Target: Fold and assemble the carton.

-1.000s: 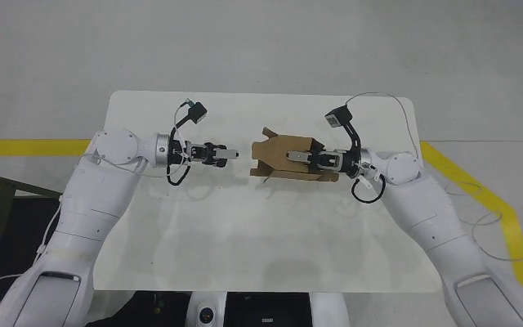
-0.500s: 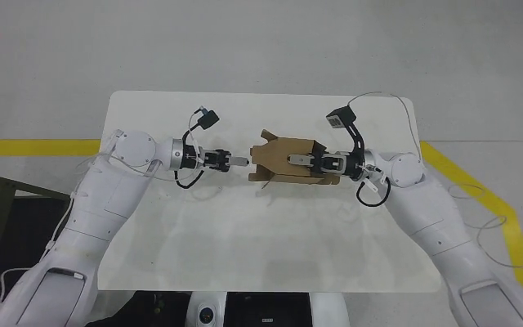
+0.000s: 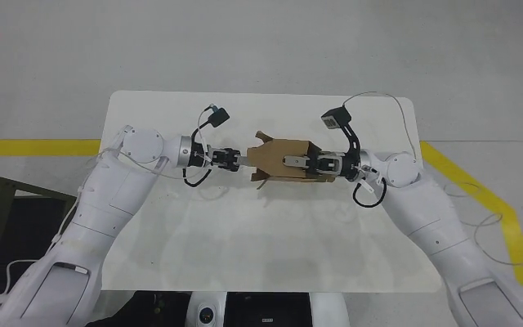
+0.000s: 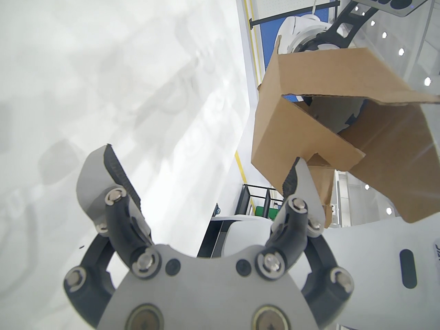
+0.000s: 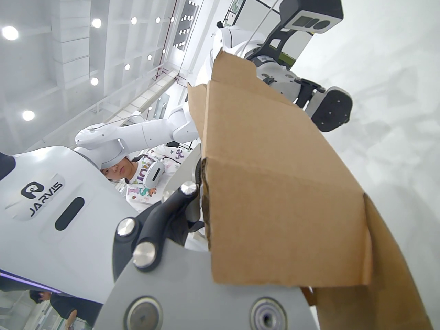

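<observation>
Layout as seen from above, left to right. Yellow floor stripe (image 3: 41,147) meets the left edge of the rectangular white table (image 3: 270,237).

Left gripper (image 3: 237,159) sits over the table, just left of centre, and points at the brown corrugated cardboard carton (image 3: 282,157). Its two fingers are spread apart and hold nothing. In the left wrist view, the left gripper (image 4: 202,159) has one ribbed fingertip (image 4: 295,173) at the edge of a loose flap on the carton (image 4: 309,139). Contact at that point cannot be confirmed.

The carton lies over the table's centre, between the two grippers. It is partly folded. The open end, with its splayed flaps, faces the left gripper, so these flaps stand directly in that gripper's line. Whether the carton's underside touches the table cannot be told.

Right gripper (image 3: 301,161) is clamped on the carton's right-hand end, with one grey finger lying along the top panel. In the right wrist view, a broad panel of the carton (image 5: 275,190) covers the fingers.

A thin grey cable (image 3: 384,96) loops above the right arm near the table's far right corner. A second yellow stripe (image 3: 462,173) runs diagonally off the table's right edge.
</observation>
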Controlling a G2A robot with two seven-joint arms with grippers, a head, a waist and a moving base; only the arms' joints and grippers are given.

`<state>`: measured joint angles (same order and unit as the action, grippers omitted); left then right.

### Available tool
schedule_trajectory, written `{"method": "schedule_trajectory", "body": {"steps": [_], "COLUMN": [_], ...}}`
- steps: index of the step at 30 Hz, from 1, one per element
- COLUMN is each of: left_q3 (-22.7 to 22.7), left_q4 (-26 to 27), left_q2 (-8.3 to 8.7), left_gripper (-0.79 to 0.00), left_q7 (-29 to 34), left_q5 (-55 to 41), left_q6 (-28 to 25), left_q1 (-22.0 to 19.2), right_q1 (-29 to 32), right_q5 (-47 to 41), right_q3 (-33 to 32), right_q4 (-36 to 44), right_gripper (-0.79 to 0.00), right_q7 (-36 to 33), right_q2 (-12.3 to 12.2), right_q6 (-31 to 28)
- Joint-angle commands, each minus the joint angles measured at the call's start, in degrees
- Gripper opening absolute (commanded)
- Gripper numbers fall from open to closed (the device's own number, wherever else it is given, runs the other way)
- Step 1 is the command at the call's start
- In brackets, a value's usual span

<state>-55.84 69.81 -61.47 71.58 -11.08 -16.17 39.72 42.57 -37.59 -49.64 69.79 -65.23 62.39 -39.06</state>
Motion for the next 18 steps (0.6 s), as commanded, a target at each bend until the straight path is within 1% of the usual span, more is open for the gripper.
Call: {"method": "schedule_trajectory", "body": {"steps": [1, 18], "left_q3": [0.1, 0.64], "left_q4": [-0.1, -1.19], "left_q2": [-0.06, -0.44], "left_gripper": [0.0, 0.0], "left_q7": [0.0, 0.1], "left_q5": [-0.28, -1.82], "left_q6": [-0.01, -0.13], "left_q1": [-0.11, -1.18], "right_q1": [-0.17, -1.13], "right_q5": [-0.01, -0.74], "right_q3": [0.38, 3.34], "right_q4": [0.02, 0.72], "right_gripper": [-0.785, -0.785], "right_q7": [0.02, 0.03], "right_q2": [0.07, 0.47], "right_q6": [-0.02, -0.03]}}
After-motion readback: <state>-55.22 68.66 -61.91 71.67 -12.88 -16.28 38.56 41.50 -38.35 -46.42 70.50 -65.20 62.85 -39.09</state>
